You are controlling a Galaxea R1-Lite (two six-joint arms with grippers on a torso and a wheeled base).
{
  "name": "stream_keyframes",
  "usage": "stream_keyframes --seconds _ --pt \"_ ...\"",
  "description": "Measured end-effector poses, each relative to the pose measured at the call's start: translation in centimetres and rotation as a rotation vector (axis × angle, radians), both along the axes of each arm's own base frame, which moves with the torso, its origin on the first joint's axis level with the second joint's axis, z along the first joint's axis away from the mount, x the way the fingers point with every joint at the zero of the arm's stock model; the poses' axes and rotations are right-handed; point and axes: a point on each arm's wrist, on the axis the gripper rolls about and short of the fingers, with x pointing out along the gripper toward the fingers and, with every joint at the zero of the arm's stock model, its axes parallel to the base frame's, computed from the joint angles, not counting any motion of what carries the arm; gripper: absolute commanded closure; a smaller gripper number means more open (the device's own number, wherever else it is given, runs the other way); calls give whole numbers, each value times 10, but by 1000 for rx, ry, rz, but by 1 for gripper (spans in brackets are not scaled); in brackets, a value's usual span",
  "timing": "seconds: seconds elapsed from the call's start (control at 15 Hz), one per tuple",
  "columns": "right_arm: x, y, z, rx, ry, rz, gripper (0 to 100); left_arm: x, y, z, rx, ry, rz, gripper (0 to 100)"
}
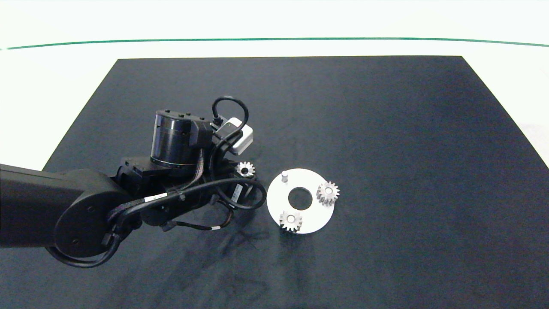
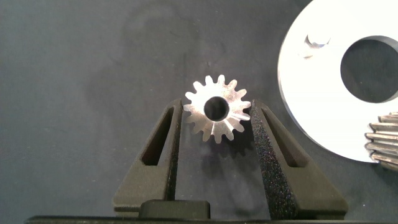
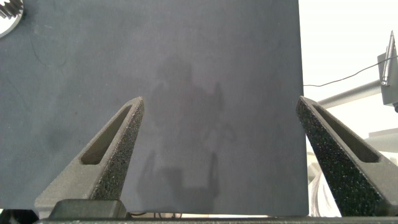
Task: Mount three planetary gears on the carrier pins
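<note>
The white carrier disc [image 1: 319,214] lies near the mat's middle. Two planetary gears [image 1: 328,193] [image 1: 291,220] sit on two of its carrier pins. The third pin [image 1: 284,176] stands bare at the disc's far-left rim. A third silvery gear [image 1: 245,168] is just left of the disc. In the left wrist view this gear [image 2: 217,109] sits between the tips of my left gripper [image 2: 214,115]. The foam pads have closed to its width, against its teeth. The disc [image 2: 311,93] with its bare pin [image 2: 314,43] is close beside it. My right gripper [image 3: 221,109] stands wide open over bare mat, outside the head view.
A black mat [image 1: 386,128] covers the table, with white surface around it and a green line [image 1: 274,39] beyond. My left arm [image 1: 85,206] and its cables cover the mat's left front. A gear's edge [image 3: 7,9] shows in the corner of the right wrist view.
</note>
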Motion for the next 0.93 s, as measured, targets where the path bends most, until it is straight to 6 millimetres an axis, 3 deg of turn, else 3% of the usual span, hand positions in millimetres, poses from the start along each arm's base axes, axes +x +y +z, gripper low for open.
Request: stream_keyframes --seconds 0.07,0.93 --pt "0 0 0 1 -1 0 0 0 0 0 -1 0 1 0" --pt "-1 0 1 1 -3 0 0 7 6 -6 6 14 28 0"
